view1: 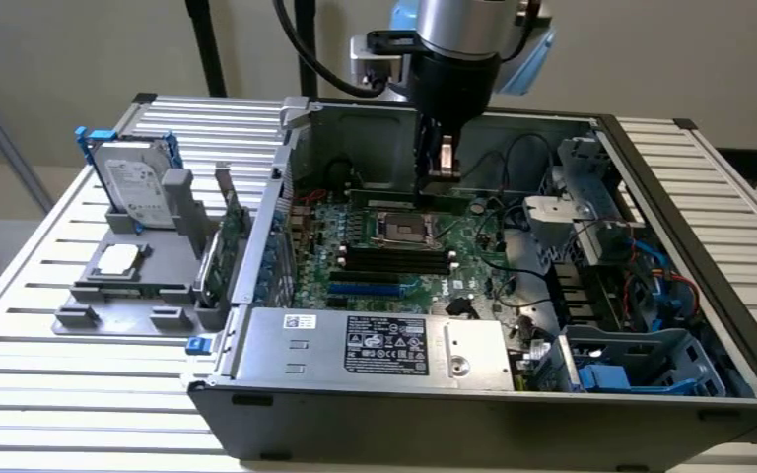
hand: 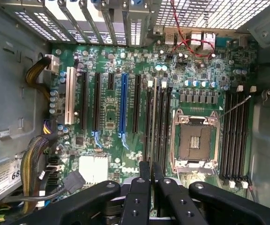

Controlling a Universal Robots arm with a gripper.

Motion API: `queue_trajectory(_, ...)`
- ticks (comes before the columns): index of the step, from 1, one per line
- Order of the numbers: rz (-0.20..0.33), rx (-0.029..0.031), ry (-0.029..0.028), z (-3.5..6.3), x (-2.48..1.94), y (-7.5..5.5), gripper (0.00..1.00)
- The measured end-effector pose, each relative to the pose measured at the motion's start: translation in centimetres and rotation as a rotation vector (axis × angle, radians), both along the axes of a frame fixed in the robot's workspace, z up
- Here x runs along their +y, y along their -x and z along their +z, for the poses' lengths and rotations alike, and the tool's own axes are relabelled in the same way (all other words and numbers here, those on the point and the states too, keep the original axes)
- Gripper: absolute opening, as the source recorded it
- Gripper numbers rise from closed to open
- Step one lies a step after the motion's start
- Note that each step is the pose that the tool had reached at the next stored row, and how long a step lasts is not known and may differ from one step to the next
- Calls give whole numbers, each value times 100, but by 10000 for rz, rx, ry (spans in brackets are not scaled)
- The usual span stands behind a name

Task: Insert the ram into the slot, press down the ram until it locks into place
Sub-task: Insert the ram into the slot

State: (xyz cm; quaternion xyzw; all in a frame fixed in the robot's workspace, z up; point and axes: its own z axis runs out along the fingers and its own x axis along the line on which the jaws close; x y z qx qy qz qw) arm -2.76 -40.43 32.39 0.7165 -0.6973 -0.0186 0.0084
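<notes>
I'm pinching the ram (hand: 153, 122) tight in my gripper (hand: 152, 168), holding it edge-on over the black slots (hand: 165, 117) mid-motherboard (hand: 108, 117). The processor socket (hand: 194, 140) is sitting just beside them, and the blue slot (hand: 123, 103) is sitting near on the other side.

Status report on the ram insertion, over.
Gripper shut on the ram. Ram held above the black slots, not yet seated. Nothing seen lying across them.

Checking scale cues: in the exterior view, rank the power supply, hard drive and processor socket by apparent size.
1. power supply, also nearest the camera
2. hard drive
3. processor socket, clearly smallest
</notes>
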Motion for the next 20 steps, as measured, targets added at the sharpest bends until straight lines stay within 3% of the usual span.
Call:
queue_trajectory(5,1,1,1,-92,37,-2,13)
queue_trajectory(20,0,-3,0,-364,58,-1,13)
